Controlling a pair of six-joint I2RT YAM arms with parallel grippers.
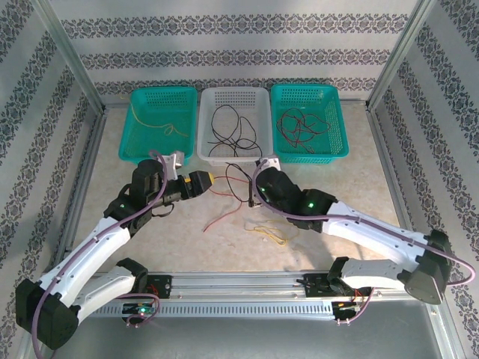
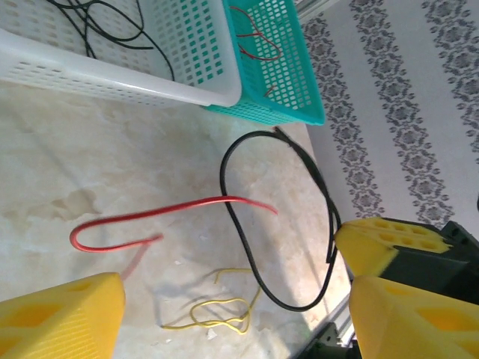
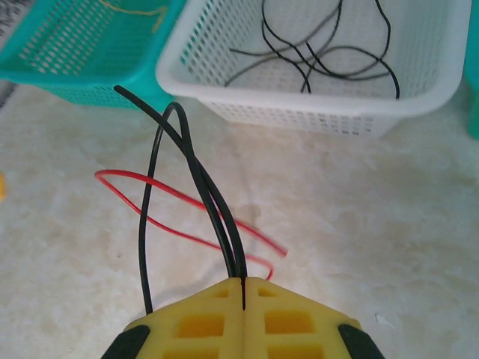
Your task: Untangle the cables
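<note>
Black cable pinched in right gripper; left gripper gapes near white basket.

A teal basket, a white basket and a second teal basket stood side by side along the far edge of the pale marbled table, their rims close together. Floral-striped wallpaper covered the surrounding walls, framed by slanted metal posts.

Grey-and-white floral striped wallpaper covers the walls on three sides. Metal posts rise at the back corners. The counter is pale marbled beige, evenly lit.
</note>
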